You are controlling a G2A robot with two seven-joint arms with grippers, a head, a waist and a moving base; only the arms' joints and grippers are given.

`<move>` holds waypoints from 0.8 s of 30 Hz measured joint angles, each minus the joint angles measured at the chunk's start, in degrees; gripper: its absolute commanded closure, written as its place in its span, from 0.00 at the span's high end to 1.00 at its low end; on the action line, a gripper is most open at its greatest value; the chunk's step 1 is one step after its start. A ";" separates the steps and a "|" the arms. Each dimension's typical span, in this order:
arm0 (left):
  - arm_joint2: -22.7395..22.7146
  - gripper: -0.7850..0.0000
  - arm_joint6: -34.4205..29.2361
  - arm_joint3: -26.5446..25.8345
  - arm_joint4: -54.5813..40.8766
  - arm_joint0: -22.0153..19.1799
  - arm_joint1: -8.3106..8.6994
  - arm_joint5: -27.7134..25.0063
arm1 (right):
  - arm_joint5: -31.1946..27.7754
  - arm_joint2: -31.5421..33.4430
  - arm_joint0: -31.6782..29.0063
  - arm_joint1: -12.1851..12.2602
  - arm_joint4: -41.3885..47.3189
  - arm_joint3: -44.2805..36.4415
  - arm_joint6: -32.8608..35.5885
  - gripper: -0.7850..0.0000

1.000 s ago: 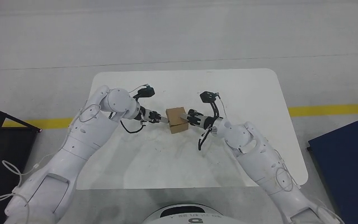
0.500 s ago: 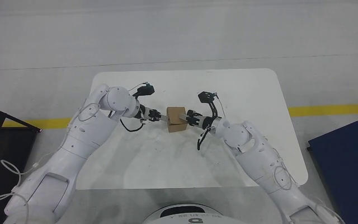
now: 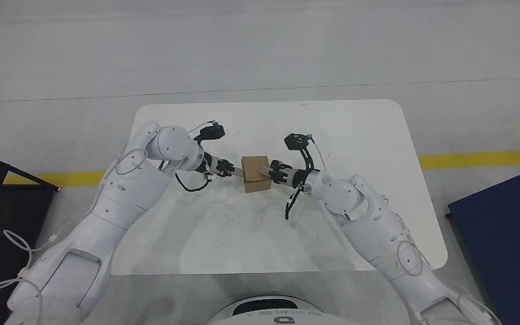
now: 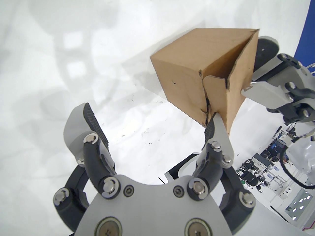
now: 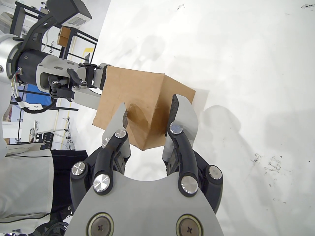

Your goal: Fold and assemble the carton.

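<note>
Now, right gripper (image 5: pixel 149 102) pinches the carton (image 5: pixel 133 87) at a corner; left gripper (image 4: pixel 150 112), spread wide and empty, should press the flap (image 4: pixel 217 92) squarely.

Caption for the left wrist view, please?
Open left gripper, one fingertip at the split corner seam of the carton; right gripper grips its far side, on a white table.

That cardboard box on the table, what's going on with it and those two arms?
A two-armed robot is working on a small brown carton in the middle of a white table. The right gripper has one corner of the carton pinched between its fingers. The left gripper is wide open on the opposite side, one fingertip touching the carton's edge. The end facing it is not folded shut yet.
</note>
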 measured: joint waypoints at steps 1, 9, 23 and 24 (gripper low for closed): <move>0.06 1.00 0.02 0.07 -0.01 -0.06 -0.02 -0.01 | 0.04 -0.04 0.01 0.00 -0.16 -0.06 0.07 0.45; 0.67 1.00 -0.08 0.66 0.74 -0.44 -0.16 0.46 | 0.89 -0.33 0.08 -0.01 -1.31 0.08 0.18 0.43; -1.19 1.00 -0.08 0.81 1.05 0.87 0.59 1.39 | 1.69 -1.27 0.56 -0.26 -2.38 0.64 0.10 0.36; -1.81 1.00 0.04 0.53 0.99 1.09 0.79 1.34 | 1.69 -1.24 0.53 -0.26 -2.42 0.61 0.01 0.36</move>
